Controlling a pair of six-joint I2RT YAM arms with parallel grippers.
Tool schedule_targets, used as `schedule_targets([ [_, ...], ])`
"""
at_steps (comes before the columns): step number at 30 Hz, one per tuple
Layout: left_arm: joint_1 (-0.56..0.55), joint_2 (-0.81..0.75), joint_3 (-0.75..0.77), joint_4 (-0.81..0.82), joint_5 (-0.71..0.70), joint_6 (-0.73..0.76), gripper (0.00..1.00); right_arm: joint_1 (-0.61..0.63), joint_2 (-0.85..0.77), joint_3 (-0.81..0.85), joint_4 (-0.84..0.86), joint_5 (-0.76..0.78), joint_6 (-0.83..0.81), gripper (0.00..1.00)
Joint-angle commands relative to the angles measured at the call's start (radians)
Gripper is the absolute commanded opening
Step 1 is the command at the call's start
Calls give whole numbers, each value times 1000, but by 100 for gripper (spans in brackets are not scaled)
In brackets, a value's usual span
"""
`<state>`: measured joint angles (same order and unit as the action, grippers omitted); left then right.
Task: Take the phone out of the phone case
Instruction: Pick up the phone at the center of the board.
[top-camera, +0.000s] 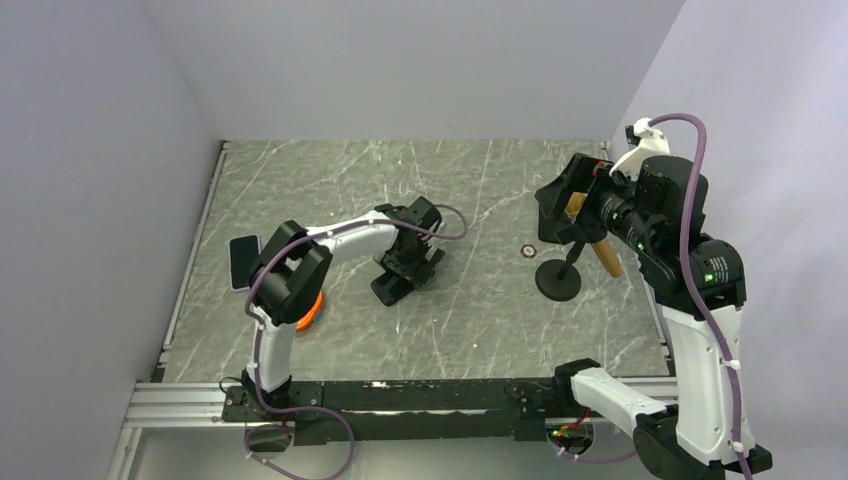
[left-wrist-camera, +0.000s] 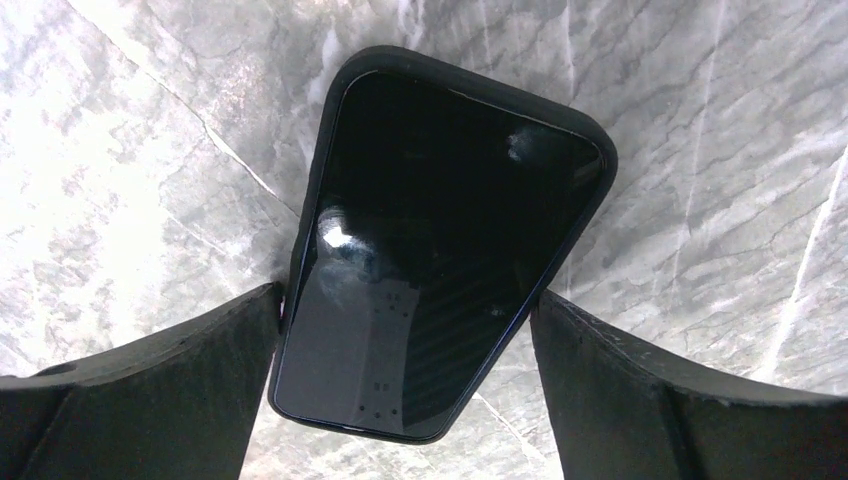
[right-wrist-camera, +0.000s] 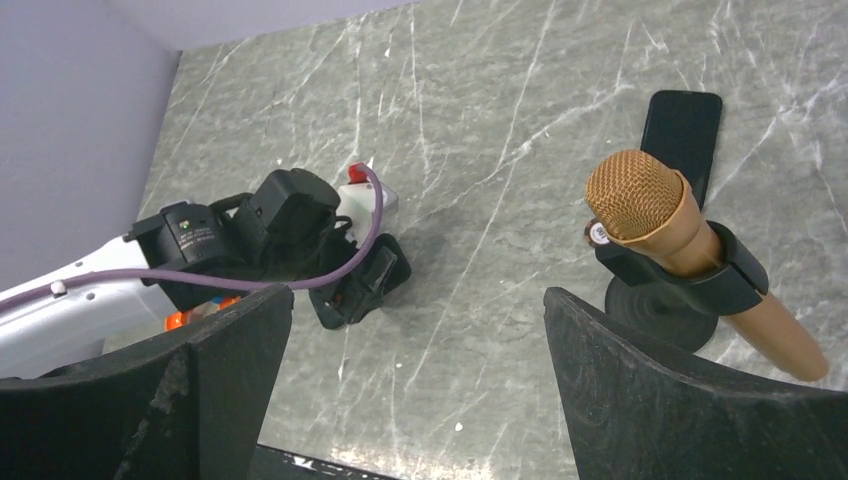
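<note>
The phone lies screen up on the marble table, its dark glass framed by a black phone case. My left gripper is open and low over it, one finger on each side of the phone's near end, right at the case's edges. From above, that gripper covers most of the phone. My right gripper is open and empty, raised at the right near the microphone.
A gold microphone sits tilted in a black stand. Another dark phone lies flat beyond it. A dark slab and an orange object are by the left arm. A small ring lies mid-table.
</note>
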<state>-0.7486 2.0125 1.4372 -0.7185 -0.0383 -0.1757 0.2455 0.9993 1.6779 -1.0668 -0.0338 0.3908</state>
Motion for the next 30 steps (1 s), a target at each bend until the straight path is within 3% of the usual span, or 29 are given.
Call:
schedule_targets([
  [1, -7, 65, -11, -74, -25, -68, 94, -2, 6, 38, -34, 39, 41, 100],
  [9, -6, 57, -5, -89, -28, -52, 40, -3, 12, 50, -47, 38, 19, 100],
  [14, -6, -63, -23, -94, -41, -72, 15, -1, 33, 64, -45, 48, -2, 100],
  [19, -5, -214, -74, -88, -58, -121, 0, -2, 58, 63, -29, 40, -3, 100],
  [30, -5, -609, -214, -35, -104, -271, 0, -2, 137, 54, -3, -44, 79, 100],
])
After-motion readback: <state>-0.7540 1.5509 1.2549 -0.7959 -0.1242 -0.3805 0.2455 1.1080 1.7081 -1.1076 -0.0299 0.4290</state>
